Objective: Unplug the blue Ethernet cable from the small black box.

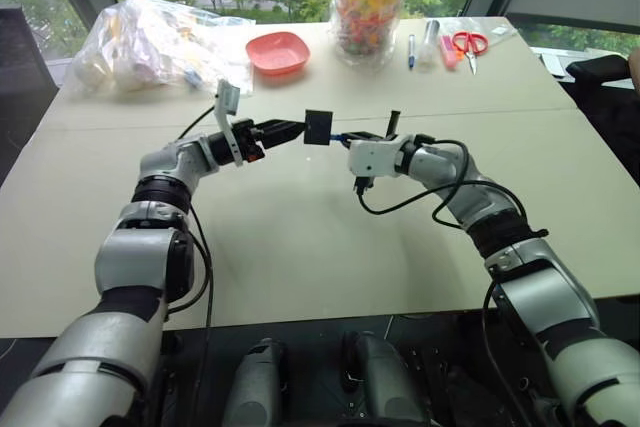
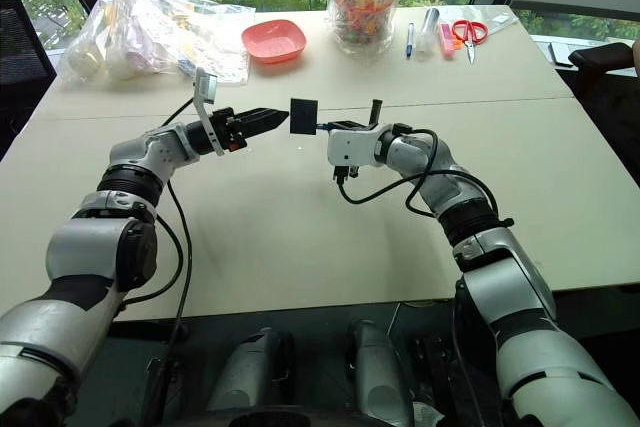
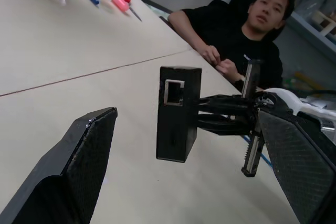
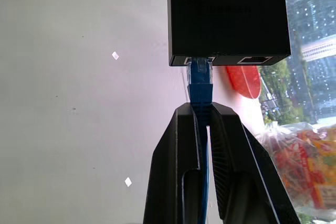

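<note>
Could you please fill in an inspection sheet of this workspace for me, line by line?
Surface: beige table, bare in its near half.
Job's things: small black box held up above the table, blue Ethernet cable plugged into it.
Clutter: pink bowl, plastic bag, jar of colourful items, pens, red scissors along the far edge.
Grippers: right hand shut on the blue Ethernet cable just behind its plug; left hand open, beside the box.
Cables: black arm cable looping under the right forearm.
Surroundings: windows with trees; a seated person by the table.
</note>
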Controlling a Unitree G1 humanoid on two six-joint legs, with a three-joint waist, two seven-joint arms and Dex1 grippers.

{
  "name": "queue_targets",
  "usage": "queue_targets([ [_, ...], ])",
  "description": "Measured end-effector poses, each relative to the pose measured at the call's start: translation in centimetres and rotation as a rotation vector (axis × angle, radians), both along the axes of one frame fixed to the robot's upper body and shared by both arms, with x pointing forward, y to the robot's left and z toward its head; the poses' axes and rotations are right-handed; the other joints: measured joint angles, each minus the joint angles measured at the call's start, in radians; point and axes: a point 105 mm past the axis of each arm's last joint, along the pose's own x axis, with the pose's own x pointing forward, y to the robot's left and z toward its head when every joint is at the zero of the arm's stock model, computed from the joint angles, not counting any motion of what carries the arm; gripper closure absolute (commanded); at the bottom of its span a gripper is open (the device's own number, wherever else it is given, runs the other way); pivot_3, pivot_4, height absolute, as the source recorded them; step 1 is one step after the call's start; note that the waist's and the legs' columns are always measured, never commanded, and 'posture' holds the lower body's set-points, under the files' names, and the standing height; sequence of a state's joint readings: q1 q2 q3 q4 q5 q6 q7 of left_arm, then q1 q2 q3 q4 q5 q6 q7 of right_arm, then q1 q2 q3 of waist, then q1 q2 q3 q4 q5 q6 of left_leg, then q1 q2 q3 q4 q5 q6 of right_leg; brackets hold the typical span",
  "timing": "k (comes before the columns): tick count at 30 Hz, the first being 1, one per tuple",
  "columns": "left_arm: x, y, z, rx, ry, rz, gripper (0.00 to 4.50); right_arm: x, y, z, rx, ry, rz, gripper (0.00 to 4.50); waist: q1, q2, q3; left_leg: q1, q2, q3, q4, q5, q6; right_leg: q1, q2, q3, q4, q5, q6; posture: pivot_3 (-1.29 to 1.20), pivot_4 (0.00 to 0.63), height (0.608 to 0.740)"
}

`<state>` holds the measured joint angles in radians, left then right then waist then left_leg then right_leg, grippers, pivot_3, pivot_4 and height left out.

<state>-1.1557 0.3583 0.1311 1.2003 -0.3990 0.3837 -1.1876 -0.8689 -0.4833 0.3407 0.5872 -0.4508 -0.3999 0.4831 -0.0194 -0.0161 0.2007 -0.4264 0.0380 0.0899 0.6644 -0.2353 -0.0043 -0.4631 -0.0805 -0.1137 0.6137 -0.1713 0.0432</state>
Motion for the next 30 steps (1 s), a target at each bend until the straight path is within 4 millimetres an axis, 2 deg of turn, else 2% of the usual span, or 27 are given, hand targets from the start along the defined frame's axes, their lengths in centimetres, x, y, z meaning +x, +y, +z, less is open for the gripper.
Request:
queue_targets([
  [3, 0.1, -1.5, 0.0, 0.015, -0.006, -0.022, 0.0, -0.5, 0.1, 0.6, 0.003, -0.018, -0.005, 4.46, 0.004, 0.0, 0.0, 0.0, 0.0, -0.001, 0.001, 0.0, 0.0, 0.001, 0.0, 0.0, 0.0, 0.0, 0.0, 0.0, 0.15, 0.74],
  [4, 0.2, -2.0, 0.1, 0.019, -0.012, -0.027, 0.28, -0.7, 0.3, 0.7, 0.003, -0.02, -0.002, 4.49, 0.004, 0.0, 0.0, 0.0, 0.0, -0.001, 0.001, 0.0, 0.0, 0.001, 0.0, 0.0, 0.0, 0.0, 0.0, 0.0, 0.15, 0.74],
  [6, 0.3, -2.4, 0.2, 0.018, -0.012, -0.028, 0.92, -0.9, 0.4, 0.8, 0.003, -0.021, -0.004, 4.5, 0.004, 0.0, 0.0, 0.0, 0.0, -0.001, 0.001, 0.0, 0.0, 0.001, 0.0, 0.0, 0.0, 0.0, 0.0, 0.0, 0.15, 0.74],
  [10, 0.3, -3.0, 0.6, -0.011, -0.02, -0.034, 2.79, -1.4, 0.6, 0.9, 0.0, -0.017, -0.006, 4.5, 0.002, 0.0, 0.0, 0.0, 0.0, -0.001, 0.001, 0.0, 0.001, 0.001, 0.0, 0.0, 0.0, 0.0, 0.0, 0.0, 0.15, 0.74],
  [13, 0.1, -3.2, 0.8, -0.036, -0.021, -0.051, 3.99, -1.3, 0.4, 0.7, -0.005, -0.002, -0.024, 4.5, 0.003, 0.0, 0.0, 0.0, 0.0, -0.001, 0.001, 0.0, 0.001, 0.001, 0.0, 0.0, 0.0, 0.0, 0.0, 0.0, 0.15, 0.74],
  [16, 0.2, -3.1, 0.9, -0.046, -0.02, -0.049, 3.98, -1.4, 0.5, 0.8, -0.003, -0.002, -0.024, 4.5, 0.003, 0.0, 0.0, 0.0, 0.0, -0.002, 0.001, 0.0, 0.001, 0.001, 0.0, 0.0, 0.0, 0.0, 0.0, 0.0, 0.15, 0.74],
  [19, 0.2, -3.0, 0.8, -0.042, -0.019, -0.04, 3.98, -1.5, 0.6, 0.6, 0.014, 0.027, -0.019, 3.32, 0.003, 0.0, 0.0, 0.0, 0.0, -0.002, 0.001, 0.0, 0.001, 0.001, 0.0, 0.0, 0.0, 0.0, 0.0, 0.0, 0.15, 0.74],
  [21, 0.4, -2.5, 0.9, -0.048, -0.019, -0.02, 3.98, -1.9, 0.5, 0.4, 0.034, 0.046, -0.02, 2.24, 0.003, 0.0, 0.0, 0.0, 0.0, -0.002, 0.001, 0.0, 0.001, 0.001, 0.0, 0.0, 0.0, 0.0, 0.0, 0.0, 0.15, 0.74],
  [23, 0.5, -2.0, 1.2, -0.08, -0.017, -0.004, 3.98, -2.3, -0.5, 0.0, 0.08, 0.076, -0.066, 1.3, 0.006, 0.0, 0.0, 0.0, 0.0, -0.002, 0.001, 0.0, 0.001, 0.001, 0.0, 0.0, 0.0, 0.0, 0.0, 0.0, 0.15, 0.74],
  [24, 0.5, -1.8, 1.2, -0.087, -0.01, 0.002, 3.98, -2.4, -0.9, -0.2, 0.118, 0.105, -0.089, 1.3, 0.007, 0.0, 0.0, 0.0, 0.0, -0.002, 0.001, 0.0, 0.001, 0.001, -0.001, 0.0, 0.0, 0.0, 0.0, 0.0, 0.15, 0.74],
  [27, 0.4, -0.9, 1.2, -0.153, 0.02, 0.016, 3.98, -4.1, -1.3, -0.3, 0.567, 0.366, -0.13, 1.3, 0.008, -0.001, 0.0, 0.0, 0.0, -0.006, 0.001, 0.0, 0.001, 0.001, -0.001, -0.001, 0.001, 0.0, -0.001, 0.0, 0.15, 0.74],
  [30, 0.0, -1.3, 1.8, -0.272, 0.073, -0.034, 3.98, -6.1, -0.1, 1.5, 1.035, 0.616, -0.029, 1.3, 0.005, 0.0, 0.0, 0.0, 0.001, -0.007, 0.002, 0.0, 0.001, 0.001, 0.0, -0.001, 0.002, 0.001, -0.001, 0.0, 0.15, 0.74],
])
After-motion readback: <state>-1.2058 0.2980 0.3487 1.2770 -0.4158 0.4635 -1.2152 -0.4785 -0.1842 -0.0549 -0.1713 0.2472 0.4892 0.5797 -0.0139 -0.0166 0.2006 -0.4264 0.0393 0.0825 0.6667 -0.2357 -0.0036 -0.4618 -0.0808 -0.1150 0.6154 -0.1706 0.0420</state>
